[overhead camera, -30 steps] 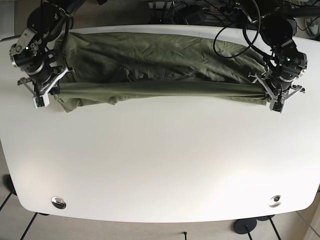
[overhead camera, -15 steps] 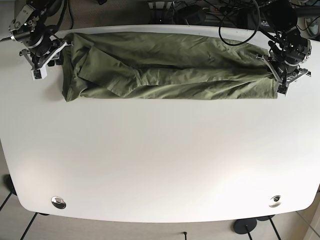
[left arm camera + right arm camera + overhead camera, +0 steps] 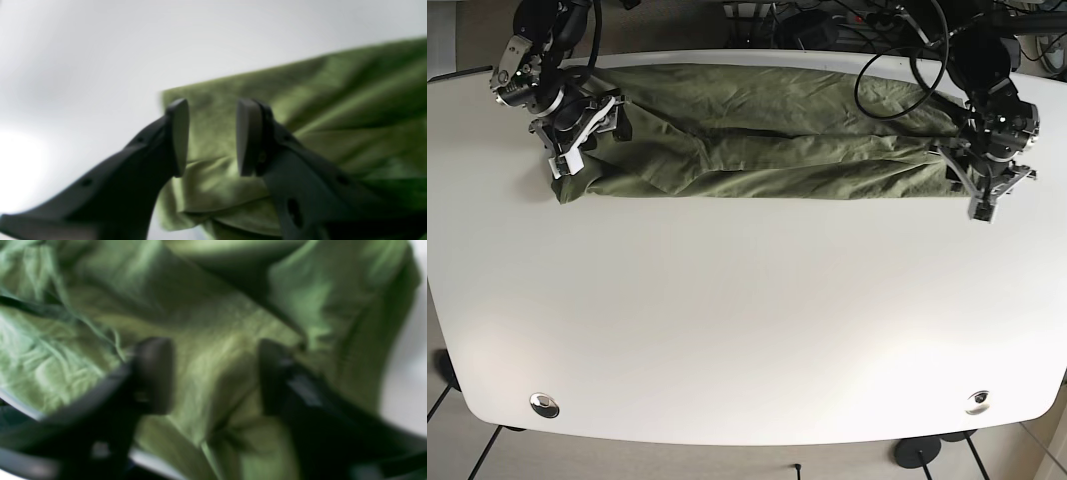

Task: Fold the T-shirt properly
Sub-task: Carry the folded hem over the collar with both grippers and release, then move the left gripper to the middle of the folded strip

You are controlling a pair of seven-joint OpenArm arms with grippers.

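Olive cotton T-shirt (image 3: 757, 140) lies as a long band across far edge of white desk (image 3: 747, 320). Left gripper (image 3: 210, 136) and right gripper (image 3: 213, 376): fingers parted, empty, over opposite ends. Risk: uneven regrasp skews the fold.

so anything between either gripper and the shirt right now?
Nothing visible. The left gripper and right gripper each hang directly over the shirt, jaws open, with only cloth showing in the gap.

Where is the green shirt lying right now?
In the base view the olive green T-shirt lies along the white table's far edge, between the left hand and right hand.
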